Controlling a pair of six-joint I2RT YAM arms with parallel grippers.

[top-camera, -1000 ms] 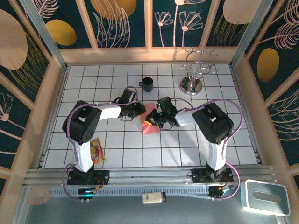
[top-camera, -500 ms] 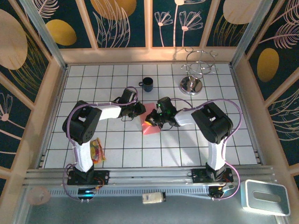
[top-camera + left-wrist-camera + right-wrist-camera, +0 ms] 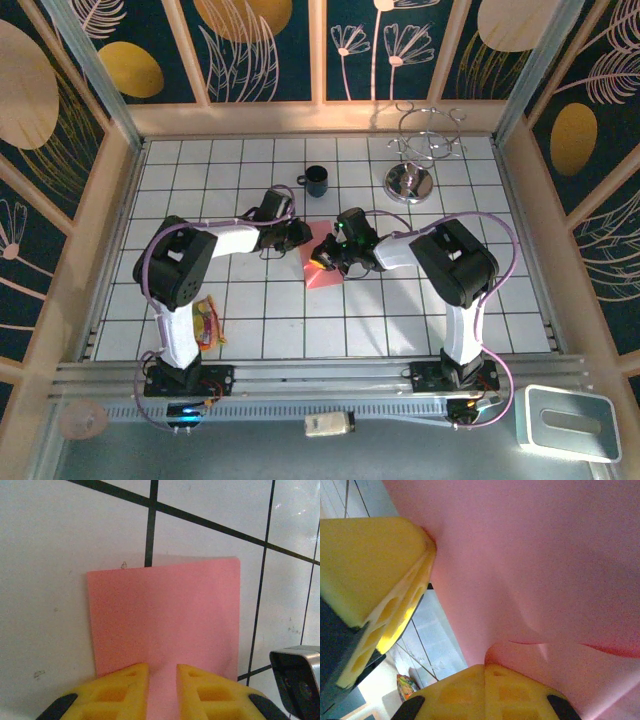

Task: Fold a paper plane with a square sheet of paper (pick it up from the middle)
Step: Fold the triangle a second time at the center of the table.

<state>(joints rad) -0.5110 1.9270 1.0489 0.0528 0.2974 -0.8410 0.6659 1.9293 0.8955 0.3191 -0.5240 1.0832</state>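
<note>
The pink-red sheet of paper (image 3: 324,270) lies on the white tiles at the middle of the table, between my two grippers. In the left wrist view the paper (image 3: 165,615) lies flat with a straight far edge. My left gripper (image 3: 162,682) stands over its near edge, its yellow fingertips (image 3: 120,690) a narrow gap apart and resting on the sheet. My right gripper (image 3: 485,680) is shut on a lifted edge of the paper (image 3: 545,565), which curls up from its fingers. The left arm's yellow finger (image 3: 375,565) touches the sheet at the upper left of that view.
A dark cup (image 3: 317,180) stands behind the paper and a chrome wire rack (image 3: 420,155) at the back right. A colourful packet (image 3: 207,322) lies by the left arm's base. Wooden walls (image 3: 310,118) close in the tiled table.
</note>
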